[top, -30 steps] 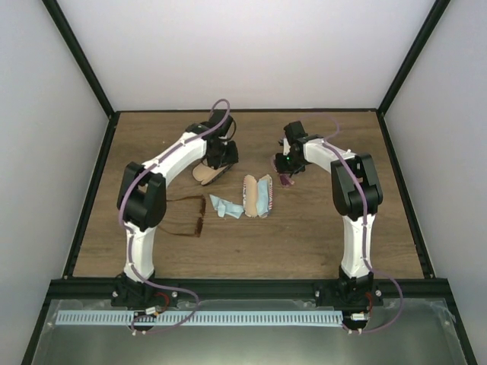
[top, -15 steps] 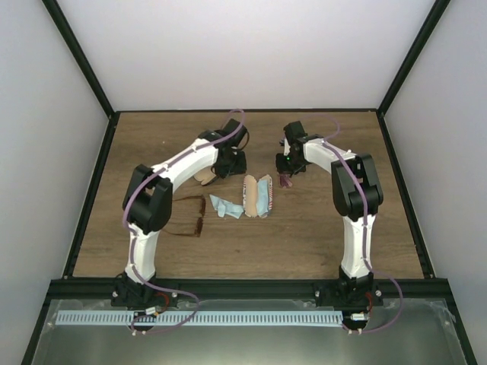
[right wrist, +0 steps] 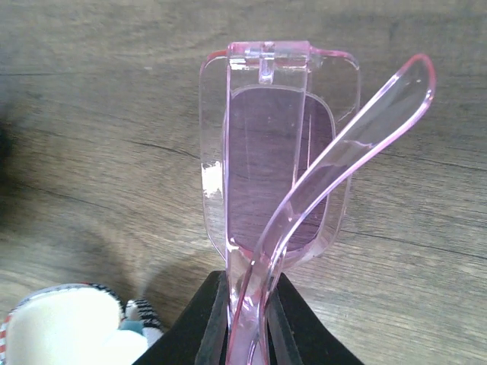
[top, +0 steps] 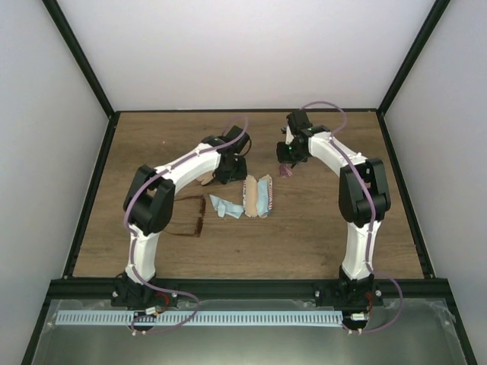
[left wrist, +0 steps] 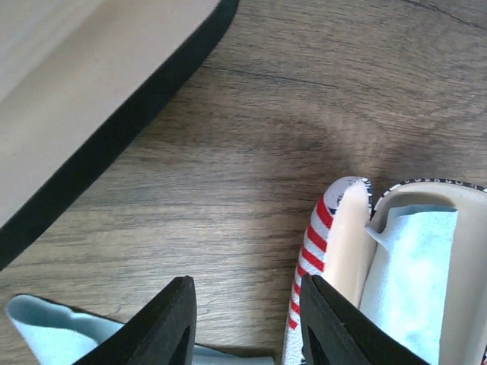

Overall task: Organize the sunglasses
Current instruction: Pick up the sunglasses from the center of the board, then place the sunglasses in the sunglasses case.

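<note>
Top external view, from the left: the slim sunglasses with a dark reddish-brown frame and amber lenses (top: 201, 220) lie unfolded on the wooden table (top: 319, 228), near the left arm's elbow, with nothing touching them. Your left gripper (left wrist: 245, 293) has swung rightward off the tan oval case (top: 203, 179) and now hovers between it and the open red-and-white striped case (top: 249, 196). Its wrist view shows the fingers spread with wood, the edge of a light blue cloth and the striped case's edge between them. I judge it is heading for the striped case.

A crumpled light blue cloth (top: 226, 207) lies just left of that case. A second blue cloth (left wrist: 411, 266) sits inside it, so the case isn't free to take glasses yet.

On the right, your right gripper (right wrist: 247, 312) has tightened and drawn toward the back of the table. It pinches a translucent pink pair of sunglasses (right wrist: 278, 167), one temple angled outward, seemingly off the wood. That pair looks ready to be put away, while the brown pair is not yet dealt with.
</note>
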Robot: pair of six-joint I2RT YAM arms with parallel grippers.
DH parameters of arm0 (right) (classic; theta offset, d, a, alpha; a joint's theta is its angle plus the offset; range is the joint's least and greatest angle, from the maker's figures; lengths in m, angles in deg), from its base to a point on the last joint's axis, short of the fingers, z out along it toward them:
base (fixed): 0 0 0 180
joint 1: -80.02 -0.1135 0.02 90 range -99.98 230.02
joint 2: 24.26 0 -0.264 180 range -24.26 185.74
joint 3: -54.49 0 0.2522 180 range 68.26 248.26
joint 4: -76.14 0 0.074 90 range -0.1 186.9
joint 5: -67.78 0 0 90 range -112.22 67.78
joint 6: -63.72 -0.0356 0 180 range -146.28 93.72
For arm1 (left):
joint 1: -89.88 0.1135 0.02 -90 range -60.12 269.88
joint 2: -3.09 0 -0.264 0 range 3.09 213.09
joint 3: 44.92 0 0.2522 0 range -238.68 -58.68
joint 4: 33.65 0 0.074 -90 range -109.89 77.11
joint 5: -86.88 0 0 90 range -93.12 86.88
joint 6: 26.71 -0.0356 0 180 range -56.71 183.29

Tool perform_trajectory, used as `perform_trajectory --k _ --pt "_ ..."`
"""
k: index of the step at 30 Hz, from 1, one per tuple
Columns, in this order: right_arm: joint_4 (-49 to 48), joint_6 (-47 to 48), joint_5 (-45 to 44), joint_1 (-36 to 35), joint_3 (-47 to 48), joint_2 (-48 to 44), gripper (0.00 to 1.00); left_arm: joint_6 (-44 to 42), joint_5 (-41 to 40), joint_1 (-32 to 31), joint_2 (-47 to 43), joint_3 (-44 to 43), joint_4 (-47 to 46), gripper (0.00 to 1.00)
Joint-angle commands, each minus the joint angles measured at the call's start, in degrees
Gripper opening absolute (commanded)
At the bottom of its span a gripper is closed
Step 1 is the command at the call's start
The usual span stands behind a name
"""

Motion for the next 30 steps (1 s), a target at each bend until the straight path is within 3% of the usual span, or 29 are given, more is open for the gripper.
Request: perform_trajectory --k 1,10,20,30 --pt "2.09 -0.82 1.38 -0.22 3.67 -3.73 0.02 0.03 -2.73 0.48 -3.10 1.59 -0.43 0.37" --pt "4.93 -2.50 5.02 -1.89 5.43 -8.46 0.02 -0.85 -0.75 -0.22 -1.35 7.12 -2.26 0.18" --pt "6.82 -4.27 6.12 -4.33 2.99 -12.06 0.02 -1.60 0.94 -3.37 2.58 6.28 -2.74 0.18" --pt "7.59 -4.08 6.46 -4.87 -2.80 -15.49 0.02 -0.02 2.62 -4.78 0.99 3.95 -3.14 0.19"
